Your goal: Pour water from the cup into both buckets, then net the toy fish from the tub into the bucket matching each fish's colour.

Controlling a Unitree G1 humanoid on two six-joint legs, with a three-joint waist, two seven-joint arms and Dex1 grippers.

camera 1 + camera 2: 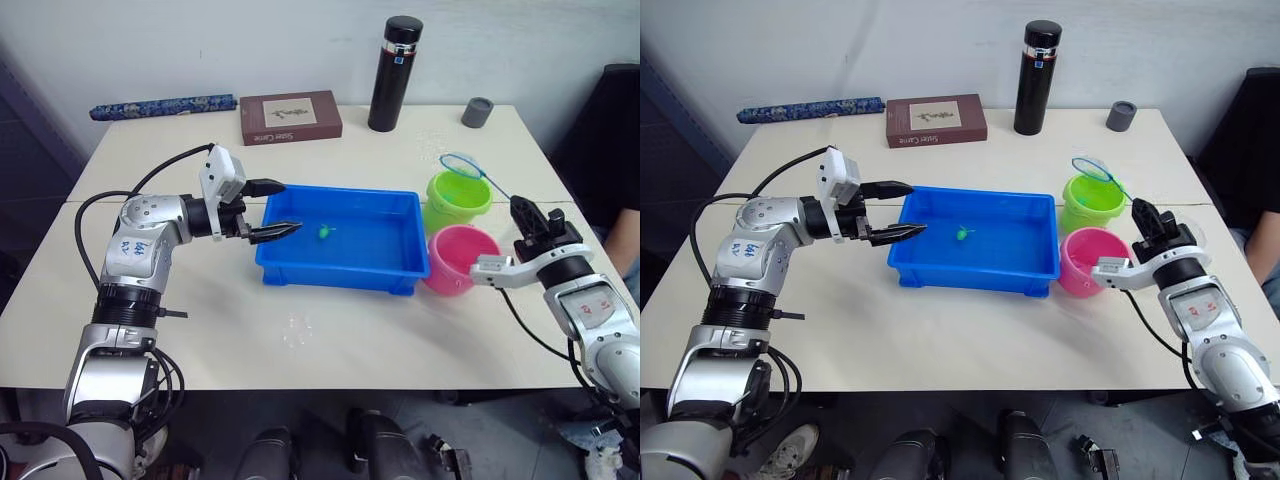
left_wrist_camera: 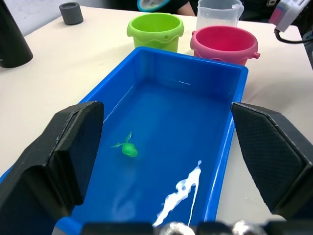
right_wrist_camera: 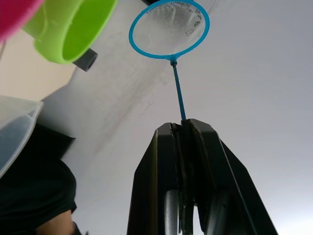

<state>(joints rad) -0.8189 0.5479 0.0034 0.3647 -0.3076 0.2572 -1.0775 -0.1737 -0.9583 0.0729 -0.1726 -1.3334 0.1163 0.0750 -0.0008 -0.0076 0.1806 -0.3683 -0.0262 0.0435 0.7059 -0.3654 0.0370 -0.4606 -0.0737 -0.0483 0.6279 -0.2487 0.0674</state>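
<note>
Nearest, at lower right, the right gripper [image 1: 527, 222] is clamped on the net [image 1: 463, 165] by its thin stick, hoop raised over the green bucket [image 1: 457, 200]. Mid-frame, one green fish [image 1: 325, 230] lies in the tub [image 1: 340, 272], beside the left gripper's [image 1: 275, 210] spread fingers. Light, wet and likely slippery, it suits scooping from beneath.

Cream table [image 1: 400, 340] against a pale wall [image 1: 250, 40] | black flask [image 1: 395, 73], grey cup [image 1: 477, 112], brown book [image 1: 290, 117], blue patterned roll [image 1: 162, 106] along its far edge | dark chair [image 1: 612, 130] to the right
</note>
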